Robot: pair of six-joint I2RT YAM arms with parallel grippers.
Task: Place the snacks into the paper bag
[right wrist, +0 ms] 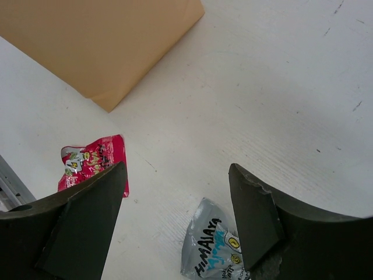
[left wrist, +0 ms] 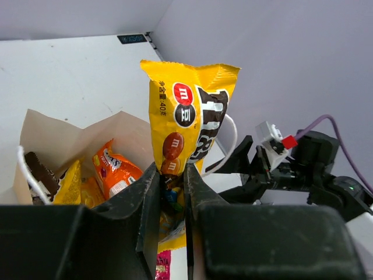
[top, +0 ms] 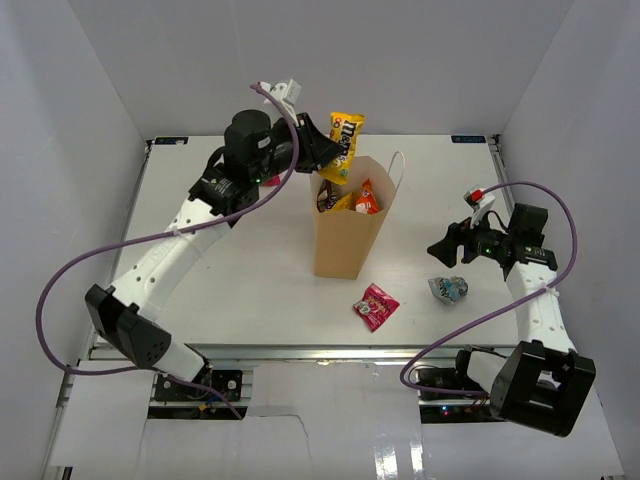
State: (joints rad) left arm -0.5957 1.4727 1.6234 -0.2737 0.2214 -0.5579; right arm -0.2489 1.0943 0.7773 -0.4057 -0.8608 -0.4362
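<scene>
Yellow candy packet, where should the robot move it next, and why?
Probably lower it a little, straight into the paper bag's open top. The left gripper is shut on the yellow packet and holds it just above the bag's mouth, where other snacks already lie. It looks well enough placed over the opening to drop in.

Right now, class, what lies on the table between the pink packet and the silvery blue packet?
Nothing: only bare white table separates the pink packet from the silvery blue packet, as the top external and right wrist views both show.
</scene>
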